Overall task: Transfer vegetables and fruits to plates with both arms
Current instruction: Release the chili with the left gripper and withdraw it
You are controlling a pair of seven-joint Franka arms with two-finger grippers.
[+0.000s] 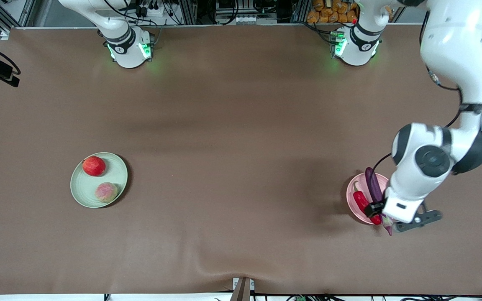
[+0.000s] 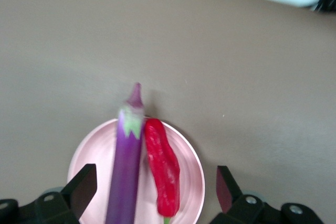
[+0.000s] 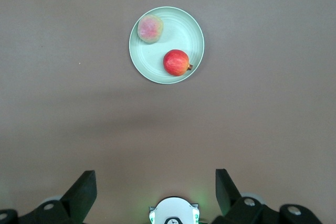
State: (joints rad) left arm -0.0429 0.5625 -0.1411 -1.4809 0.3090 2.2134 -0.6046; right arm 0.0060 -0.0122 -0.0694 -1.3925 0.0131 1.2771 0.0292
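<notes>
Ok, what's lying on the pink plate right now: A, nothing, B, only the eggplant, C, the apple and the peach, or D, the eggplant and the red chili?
D: the eggplant and red chili lie side by side on the pink plate.

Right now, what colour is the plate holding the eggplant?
Pale pink plate; the left wrist view shows it best.

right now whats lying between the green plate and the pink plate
Nothing: in the front view only bare brown table cover runs from the green plate to the pink plate.
</notes>
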